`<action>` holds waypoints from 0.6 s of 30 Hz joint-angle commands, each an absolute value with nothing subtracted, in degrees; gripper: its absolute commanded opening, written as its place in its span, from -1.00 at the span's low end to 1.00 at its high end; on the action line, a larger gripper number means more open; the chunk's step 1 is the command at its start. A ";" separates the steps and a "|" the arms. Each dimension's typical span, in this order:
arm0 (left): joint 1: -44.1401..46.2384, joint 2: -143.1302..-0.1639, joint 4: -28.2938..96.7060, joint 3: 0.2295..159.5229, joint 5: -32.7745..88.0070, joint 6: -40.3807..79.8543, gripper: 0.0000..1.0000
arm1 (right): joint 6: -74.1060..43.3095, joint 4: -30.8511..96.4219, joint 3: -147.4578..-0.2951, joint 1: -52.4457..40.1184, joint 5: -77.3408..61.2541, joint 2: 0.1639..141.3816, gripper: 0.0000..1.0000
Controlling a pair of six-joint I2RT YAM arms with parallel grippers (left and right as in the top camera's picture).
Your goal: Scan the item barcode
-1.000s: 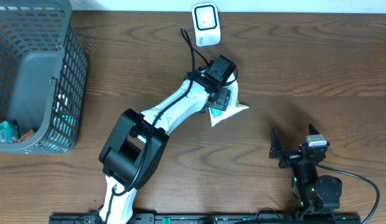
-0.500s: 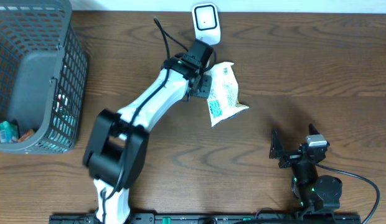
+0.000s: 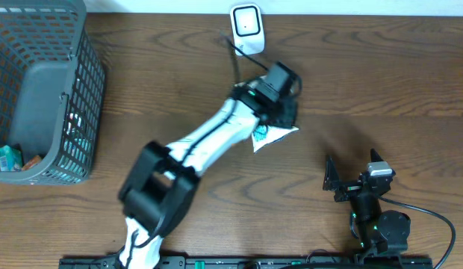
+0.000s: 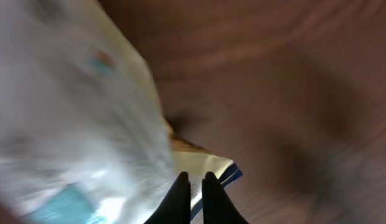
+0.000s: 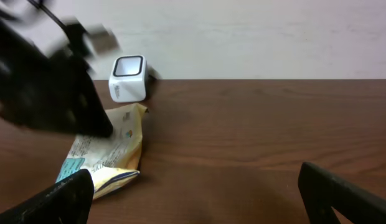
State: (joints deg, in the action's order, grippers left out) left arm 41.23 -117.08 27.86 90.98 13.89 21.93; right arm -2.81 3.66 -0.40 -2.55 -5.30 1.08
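Note:
The item is a white and yellow packet (image 3: 272, 136) with printed text, lying flat on the wooden table just below the white barcode scanner (image 3: 246, 28). My left gripper (image 3: 282, 112) sits over the packet and covers most of it. In the left wrist view its black fingers (image 4: 178, 194) are shut, tips side by side over the blurred packet (image 4: 75, 124) near its blue-striped edge. I see nothing clearly pinched between them. My right gripper (image 3: 352, 163) rests at the front right, wide open and empty. The right wrist view shows the packet (image 5: 109, 152) and scanner (image 5: 127, 78) to its left.
A grey mesh basket (image 3: 84, 90) stands at the far left with a few small items (image 3: 11, 158) in its bottom. A black cable runs from the left gripper back along the left arm. A pale wall borders the table's far edge.
The left arm swung left beside the scanner, then back right over the packet, and its jaws closed from open to shut. The packet and the right arm stayed put.

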 commanded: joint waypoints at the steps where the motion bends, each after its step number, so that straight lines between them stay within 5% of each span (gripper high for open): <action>1: 43.00 -120.53 26.52 90.08 14.31 22.81 -0.85 | -3.57 3.90 -0.32 -3.05 -5.06 0.93 0.99; 14: 43.05 -121.91 30.76 90.45 6.61 20.21 -0.84 | -3.57 3.92 -0.32 -3.05 -5.06 0.93 0.99; 18: 43.03 -120.42 30.81 92.07 6.59 20.18 -0.66 | -3.57 3.90 -0.32 -3.05 -5.06 0.93 0.99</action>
